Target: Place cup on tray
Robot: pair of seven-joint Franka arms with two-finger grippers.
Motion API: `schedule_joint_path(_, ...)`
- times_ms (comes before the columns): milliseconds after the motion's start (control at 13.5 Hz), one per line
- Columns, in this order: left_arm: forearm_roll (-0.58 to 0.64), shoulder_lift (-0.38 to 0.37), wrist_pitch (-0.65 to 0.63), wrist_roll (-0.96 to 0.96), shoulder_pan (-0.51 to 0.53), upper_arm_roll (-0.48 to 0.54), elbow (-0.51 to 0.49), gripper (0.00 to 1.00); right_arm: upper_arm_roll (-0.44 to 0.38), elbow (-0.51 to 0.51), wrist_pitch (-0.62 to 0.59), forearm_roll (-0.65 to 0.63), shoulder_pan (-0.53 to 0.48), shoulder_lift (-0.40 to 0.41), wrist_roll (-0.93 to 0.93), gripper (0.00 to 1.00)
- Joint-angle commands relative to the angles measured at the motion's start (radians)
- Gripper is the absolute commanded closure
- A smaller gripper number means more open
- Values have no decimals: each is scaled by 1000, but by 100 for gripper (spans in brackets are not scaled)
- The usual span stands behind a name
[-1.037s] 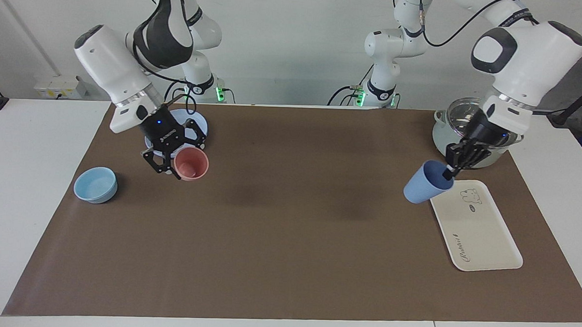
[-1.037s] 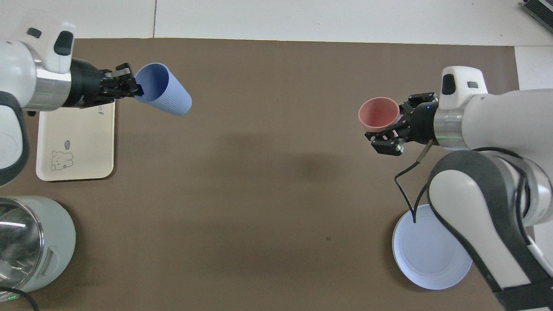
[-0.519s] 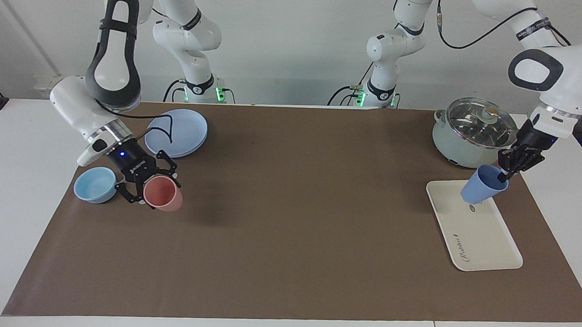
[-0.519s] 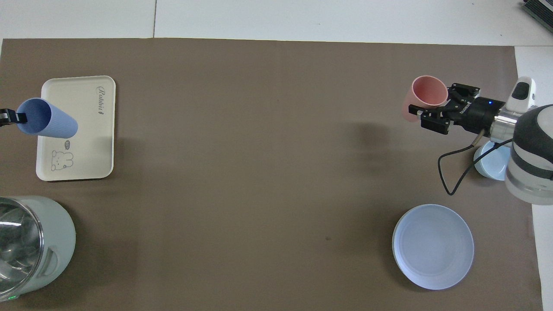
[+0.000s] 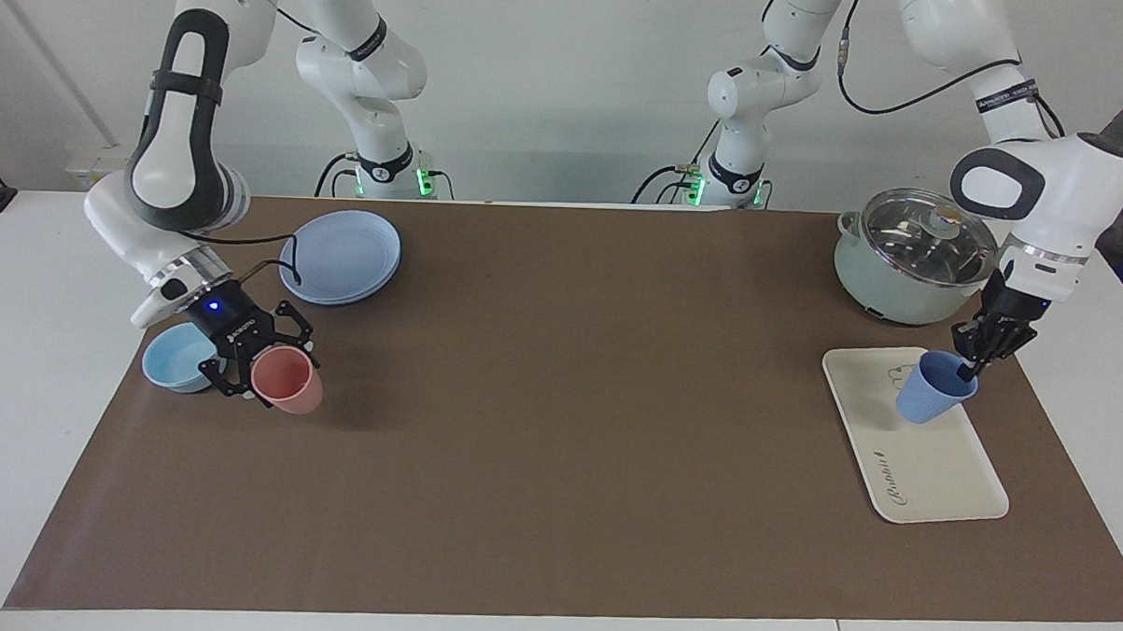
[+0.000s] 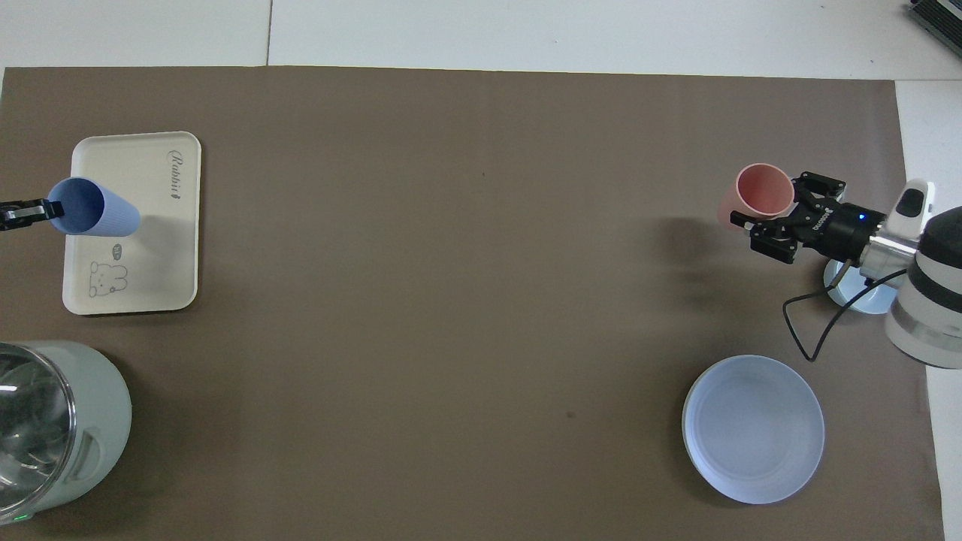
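Note:
The blue cup (image 5: 932, 398) (image 6: 94, 218) leans slightly over the end of the cream tray (image 5: 930, 468) (image 6: 150, 263) nearer the robots. I cannot tell whether its base touches the tray. My left gripper (image 5: 966, 369) (image 6: 41, 213) is shut on the cup's rim. At the right arm's end of the table, my right gripper (image 5: 259, 372) (image 6: 782, 218) has its fingers spread around a pink cup (image 5: 288, 392) (image 6: 763, 191), held tilted low over the brown mat.
A pale green pot with a glass lid (image 5: 909, 253) (image 6: 45, 428) stands nearer the robots than the tray. A round blue plate (image 5: 339, 256) (image 6: 751, 428) and a light-blue bowl (image 5: 177, 358) (image 6: 857, 289) lie at the right arm's end.
My left gripper carried the blue cup from beside the tray to over it and lowered it. My right gripper swung the pink cup down from near the plate to beside the bowl.

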Motion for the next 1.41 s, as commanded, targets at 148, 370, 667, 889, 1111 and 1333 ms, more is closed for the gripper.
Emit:
schedule_joint_path(148,12,54,72,5,16,-14,-1,100,14,0,-112,82,-94,92,-229,100)
schedule_joint_path(370,6,57,80,0,16,-14,2,100,14,3,-126,134,-90,106,-293,100)
schedule_joint_path(667,4,69,60,-15,16,-14,42,70,17,7,-110,174,-69,109,-286,100)
schedule_joint_path(889,4,72,56,-28,16,-14,65,13,17,7,-100,176,-59,110,-291,100)
schedule_joint_path(1111,4,71,-109,-92,11,-13,164,0,17,4,-93,176,-56,112,-294,9)
schedule_joint_path(1333,11,69,-462,-150,16,-13,357,0,18,6,-99,176,-56,112,-293,0)
